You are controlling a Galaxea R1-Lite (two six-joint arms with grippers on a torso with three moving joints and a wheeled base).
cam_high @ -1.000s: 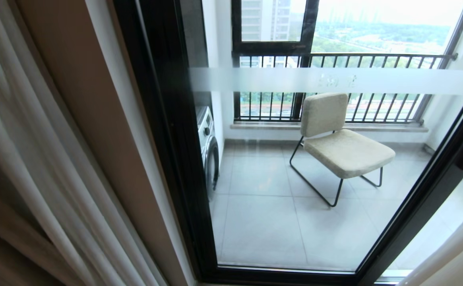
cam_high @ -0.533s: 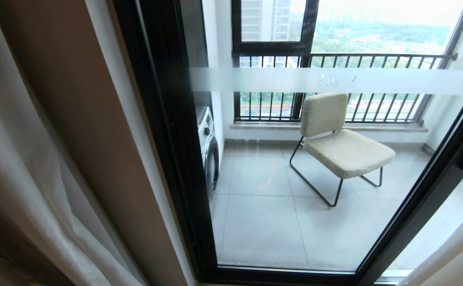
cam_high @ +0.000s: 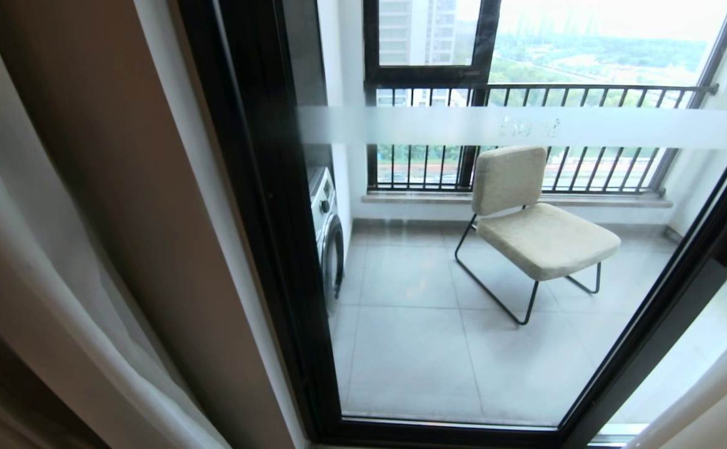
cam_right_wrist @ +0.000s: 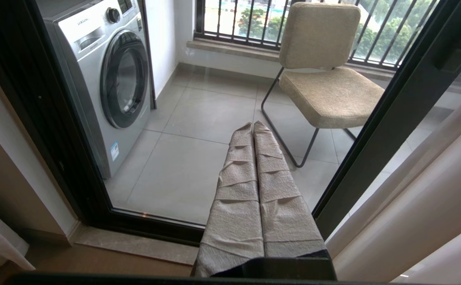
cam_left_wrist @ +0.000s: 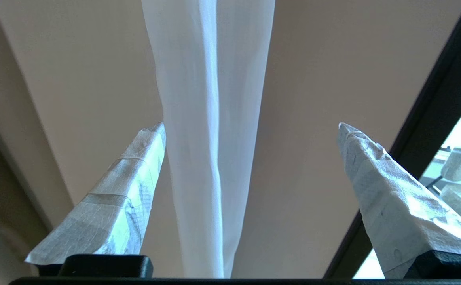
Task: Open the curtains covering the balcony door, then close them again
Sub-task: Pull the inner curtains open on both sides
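The curtains are drawn aside. The left panel's sheer white layer (cam_high: 57, 299) hangs along the left edge of the head view, and a strip of the right panel (cam_high: 706, 393) shows at the bottom right. Between them the balcony door (cam_high: 257, 218) stands uncovered, black-framed glass with a frosted band (cam_high: 438, 125). In the left wrist view my left gripper (cam_left_wrist: 251, 126) is open, its taped fingers (cam_left_wrist: 127, 190) wide apart. A sheer white fold (cam_left_wrist: 206, 138) hangs loose between them, close to one finger and not pinched. My right gripper (cam_right_wrist: 253, 124) is shut on nothing, low in front of the door glass.
Behind the glass are a beige chair (cam_high: 538, 231) on a black wire frame, a washing machine (cam_high: 329, 237) and a barred railing (cam_high: 544, 93). A beige wall strip (cam_high: 120, 187) separates the left curtain from the door frame. The right curtain (cam_right_wrist: 432, 206) hangs beside my right gripper.
My left gripper has opened and let the curtain go, and only a fingertip still shows at the head view's left edge. The bunched folds have slipped further left, baring more wall.
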